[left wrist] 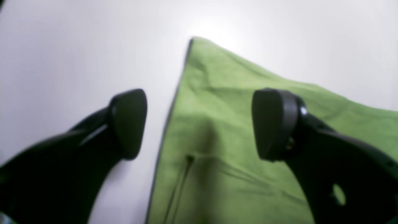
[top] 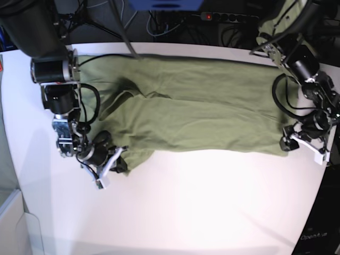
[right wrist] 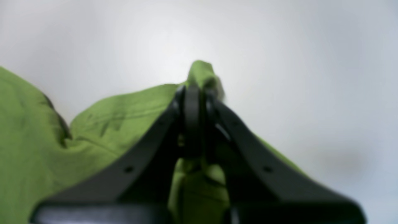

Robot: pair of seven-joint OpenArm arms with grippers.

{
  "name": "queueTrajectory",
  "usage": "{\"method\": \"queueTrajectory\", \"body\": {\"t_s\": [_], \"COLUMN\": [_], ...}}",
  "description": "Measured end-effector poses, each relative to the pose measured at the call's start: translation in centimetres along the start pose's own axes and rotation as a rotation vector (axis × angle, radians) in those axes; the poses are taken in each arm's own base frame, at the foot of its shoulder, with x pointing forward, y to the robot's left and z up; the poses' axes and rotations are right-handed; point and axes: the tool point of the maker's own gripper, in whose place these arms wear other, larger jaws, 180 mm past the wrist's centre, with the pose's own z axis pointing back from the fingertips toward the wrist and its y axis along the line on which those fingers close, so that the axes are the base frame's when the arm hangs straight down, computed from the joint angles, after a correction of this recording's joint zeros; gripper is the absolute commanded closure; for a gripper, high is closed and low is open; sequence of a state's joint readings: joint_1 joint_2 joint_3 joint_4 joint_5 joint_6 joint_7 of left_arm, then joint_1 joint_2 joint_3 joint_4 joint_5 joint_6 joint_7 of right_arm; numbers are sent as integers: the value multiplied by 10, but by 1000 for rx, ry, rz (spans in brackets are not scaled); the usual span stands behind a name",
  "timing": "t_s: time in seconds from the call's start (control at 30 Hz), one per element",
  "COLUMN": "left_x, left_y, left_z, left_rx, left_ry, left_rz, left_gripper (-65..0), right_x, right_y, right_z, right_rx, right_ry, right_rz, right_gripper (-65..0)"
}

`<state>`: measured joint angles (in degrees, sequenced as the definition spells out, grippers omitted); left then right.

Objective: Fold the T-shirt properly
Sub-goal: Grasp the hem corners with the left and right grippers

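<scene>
While the right gripper [right wrist: 194, 102] pinches a sleeve corner of the T-shirt [top: 202, 111] spread across the table [top: 212, 202], the left gripper [left wrist: 199, 124] gapes unclosed at the hem corner, risking a lopsided, dragged fold.

We seem to be in a robotics lab or test bench. A plain white counter [top: 202, 202] carries two black robot arms with exposed motors and looped cabling, one at each side. Behind its far edge we see a tangle of wires [top: 159, 24] and a power strip [top: 226, 17] with a lit red switch, set against dark equipment rather than household furnishings.
</scene>
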<state>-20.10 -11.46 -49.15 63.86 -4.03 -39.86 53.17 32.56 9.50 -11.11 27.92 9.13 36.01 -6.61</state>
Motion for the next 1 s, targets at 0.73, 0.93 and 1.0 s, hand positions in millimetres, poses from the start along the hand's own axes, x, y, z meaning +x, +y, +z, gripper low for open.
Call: {"method": "queueTrajectory", "body": {"t_s": [0.73,0.93,1.0], "left_x": [23,4,8], "left_y": [-14,-19,-22], "left_z": [-26,-45,-48], "left_rx": [-68,-58,-69], "left_ry": [-114,-33,-58], "left_rz": [35,9,24], "left_gripper": [-509,-509,-509], "right_x": [-1,-2,-2], "right_y": [-4,-5,-6], "right_z": [2,3,3], "right_rx": [-5,-6,-7], "right_ry": [9,13,14], "right_rz": [5,5,5], "right_gripper": [-6,-6,-6]}}
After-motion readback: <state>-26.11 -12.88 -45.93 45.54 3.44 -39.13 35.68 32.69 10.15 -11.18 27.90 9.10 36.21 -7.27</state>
